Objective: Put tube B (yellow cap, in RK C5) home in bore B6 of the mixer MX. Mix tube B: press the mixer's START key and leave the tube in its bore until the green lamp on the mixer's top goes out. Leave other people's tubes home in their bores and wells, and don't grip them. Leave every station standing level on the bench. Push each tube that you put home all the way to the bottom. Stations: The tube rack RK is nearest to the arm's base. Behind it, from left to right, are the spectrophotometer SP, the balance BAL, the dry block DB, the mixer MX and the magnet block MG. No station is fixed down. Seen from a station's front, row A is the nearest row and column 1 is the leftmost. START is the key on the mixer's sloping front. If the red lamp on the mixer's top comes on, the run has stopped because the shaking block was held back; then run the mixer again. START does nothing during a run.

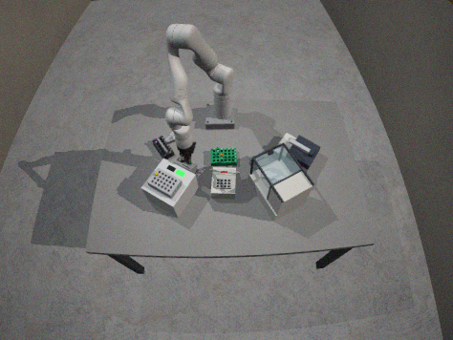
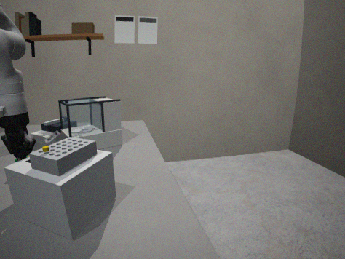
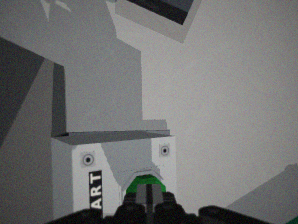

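The mixer MX (image 1: 180, 202) (image 2: 36, 189) (image 3: 80, 185) stands on the bench, its sloping front toward the arm. The green lamp (image 1: 180, 173) on its top is lit; the red lamp (image 1: 171, 168) is dark. The yellow cap of tube B (image 1: 157, 174) (image 2: 45, 148) shows above the mixer's shaking block, in the end column near a corner; I cannot tell the row exactly. My gripper (image 1: 188, 162) (image 2: 21, 155) (image 3: 149, 200) is shut and empty, its tips at the green START key (image 3: 144, 180) on the sloping front. The tips hide part of the key; whether they touch it is unclear.
The green tube rack (image 1: 223, 162) stands right of the gripper in the top view, with the dry block (image 1: 224, 192) beside it. The glass-sided balance (image 1: 296, 189) and spectrophotometer (image 1: 309, 146) are farther right. The black magnet block (image 1: 162, 146) lies close left of the gripper in the top view.
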Available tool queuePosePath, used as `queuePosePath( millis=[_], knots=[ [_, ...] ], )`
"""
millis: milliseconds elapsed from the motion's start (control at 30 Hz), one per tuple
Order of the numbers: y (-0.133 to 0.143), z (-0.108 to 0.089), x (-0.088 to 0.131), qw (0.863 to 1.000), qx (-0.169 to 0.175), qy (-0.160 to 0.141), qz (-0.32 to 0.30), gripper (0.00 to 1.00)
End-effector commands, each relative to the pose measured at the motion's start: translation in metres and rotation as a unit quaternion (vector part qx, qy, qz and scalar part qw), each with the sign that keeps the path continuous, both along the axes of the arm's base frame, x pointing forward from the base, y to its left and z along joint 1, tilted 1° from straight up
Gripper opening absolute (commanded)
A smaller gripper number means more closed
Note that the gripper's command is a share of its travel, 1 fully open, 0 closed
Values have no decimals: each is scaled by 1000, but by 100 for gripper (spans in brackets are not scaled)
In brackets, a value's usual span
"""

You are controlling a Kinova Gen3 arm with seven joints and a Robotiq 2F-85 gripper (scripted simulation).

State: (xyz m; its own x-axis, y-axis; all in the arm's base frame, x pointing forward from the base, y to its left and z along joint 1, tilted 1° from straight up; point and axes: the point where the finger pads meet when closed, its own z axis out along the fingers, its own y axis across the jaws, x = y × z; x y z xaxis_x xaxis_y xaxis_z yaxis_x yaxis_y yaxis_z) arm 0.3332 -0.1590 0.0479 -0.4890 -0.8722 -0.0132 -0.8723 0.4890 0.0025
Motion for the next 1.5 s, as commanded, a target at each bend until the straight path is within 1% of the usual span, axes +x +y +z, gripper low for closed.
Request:
queuePosePath(
  millis=[0,1367,1467],
  knots=[
    [0,5,0,1000,0,0,0,10],
    [-1,55,0,1000,0,0,0,10],
    [-1,56,0,1000,0,0,0,10]
  ],
)
